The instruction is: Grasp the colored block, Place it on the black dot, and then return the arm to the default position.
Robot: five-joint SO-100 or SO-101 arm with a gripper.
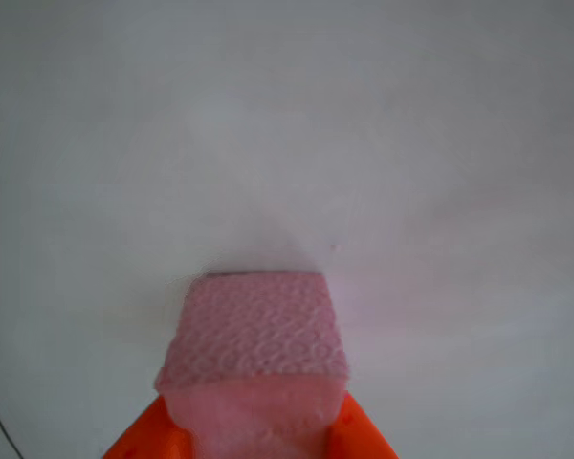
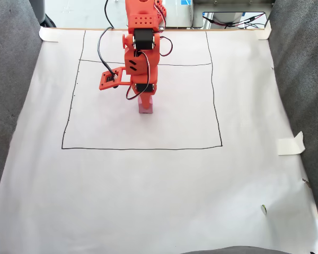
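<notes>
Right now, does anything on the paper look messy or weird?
Mostly tidy. The pink block sits between the orange fingers. A piece of tape at the paper's right edge in the fixed view has curled up, and a small speck lies near the lower right corner.

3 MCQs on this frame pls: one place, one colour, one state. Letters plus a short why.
1. Where is the block in the fixed view?
A. Inside the drawn rectangle
B. On the grey cloth
C. On the tape tab at the right

2. What colour is the block?
A. Blue
B. Light pink
C. Green

3. What are the jaws doing?
A. Spread wide over bare paper
B. Shut on the block
C. Shut on the cable

Answers:
1 A: the block sits under the arm, within the drawn rectangle on the paper.
2 B: its dimpled face is light pink.
3 B: orange fingers flank the block at the gripper.
</notes>
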